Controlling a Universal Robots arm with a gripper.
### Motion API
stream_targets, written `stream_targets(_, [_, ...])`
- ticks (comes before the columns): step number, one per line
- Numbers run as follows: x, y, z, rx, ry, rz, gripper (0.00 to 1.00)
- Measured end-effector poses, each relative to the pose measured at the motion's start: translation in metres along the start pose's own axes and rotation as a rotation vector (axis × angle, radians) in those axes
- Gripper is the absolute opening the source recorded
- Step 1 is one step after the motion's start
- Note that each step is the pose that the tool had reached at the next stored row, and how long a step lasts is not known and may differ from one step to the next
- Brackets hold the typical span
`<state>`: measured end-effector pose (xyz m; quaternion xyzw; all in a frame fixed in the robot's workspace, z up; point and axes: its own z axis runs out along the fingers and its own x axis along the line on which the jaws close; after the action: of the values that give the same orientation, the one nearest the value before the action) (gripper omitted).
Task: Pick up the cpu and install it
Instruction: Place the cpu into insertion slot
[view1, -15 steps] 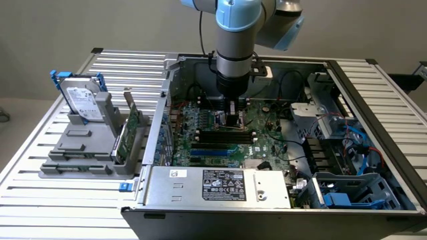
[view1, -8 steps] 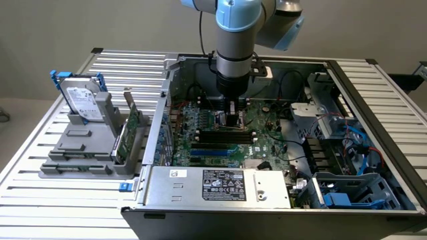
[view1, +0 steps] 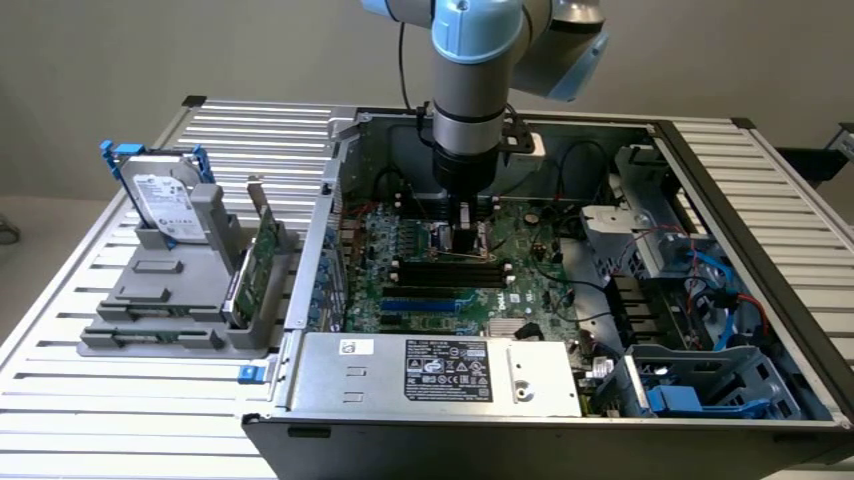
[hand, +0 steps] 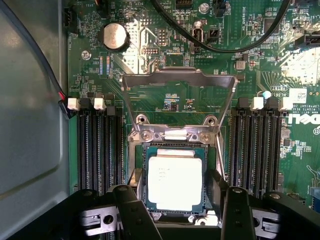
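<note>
The cpu (hand: 175, 182), a small square chip with a dull silver top, lies flat inside the dark socket (hand: 141, 165) on the green motherboard. The socket's metal load plate (hand: 179, 80) stands swung up beyond it. My gripper (hand: 174, 177) hovers directly over the cpu. It is open, with one black finger (hand: 131, 197) on each side of the chip and a gap between each finger and the chip's edges. In the exterior view the arm reaches straight down into the open computer case, and the gripper (view1: 462, 228) is low over the board.
Rows of black memory slots (hand: 97, 145) flank the socket on both sides. Black cables (hand: 220, 47) and a coin cell (hand: 115, 36) lie beyond it. A silver hard drive (view1: 171, 205) stands in a grey holder at the exterior view's left. The power supply (view1: 441, 372) sits at the case's front.
</note>
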<state>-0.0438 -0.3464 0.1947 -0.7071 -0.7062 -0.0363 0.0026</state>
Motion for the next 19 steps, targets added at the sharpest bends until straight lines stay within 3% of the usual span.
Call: stream_targets(19, [0.0005, 0.0004, -0.0079, -0.0001, 0.0001, 0.001, 0.63])
